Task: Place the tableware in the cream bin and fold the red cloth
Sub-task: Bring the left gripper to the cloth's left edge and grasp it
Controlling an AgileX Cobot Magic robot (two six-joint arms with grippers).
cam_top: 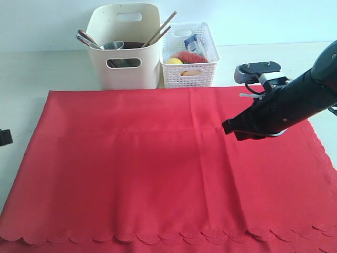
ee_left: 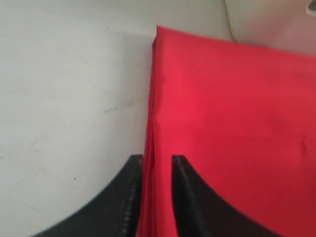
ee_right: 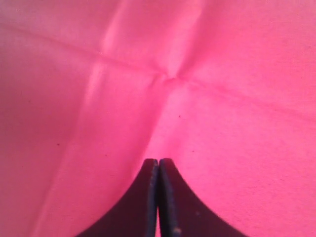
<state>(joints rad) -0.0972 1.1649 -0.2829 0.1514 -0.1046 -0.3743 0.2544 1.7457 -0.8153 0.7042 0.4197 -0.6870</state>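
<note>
White tabletop (cam_top: 31, 74): red cloth (cam_top: 158, 168) lies lengthwise left-right, left gripper (ee_left: 157, 170) partly open above its edge; right gripper (ee_right: 158, 170) closed, empty.

The red cloth (cam_top: 158, 168) is a matt woven fabric with soft creases and a scalloped hem, and its layered edges show as thin folds in the left wrist view. Behind it, the cream bin (cam_top: 126, 50) is smooth plastic with a slight sheen, holding a shiny steel cup (cam_top: 112, 46) and plain wooden chopsticks (cam_top: 160, 27), while just beside the bin the white basket (cam_top: 190, 68) is perforated plastic. The table (cam_top: 26, 71) around the cloth looks pale, matt and faintly scuffed.
</note>
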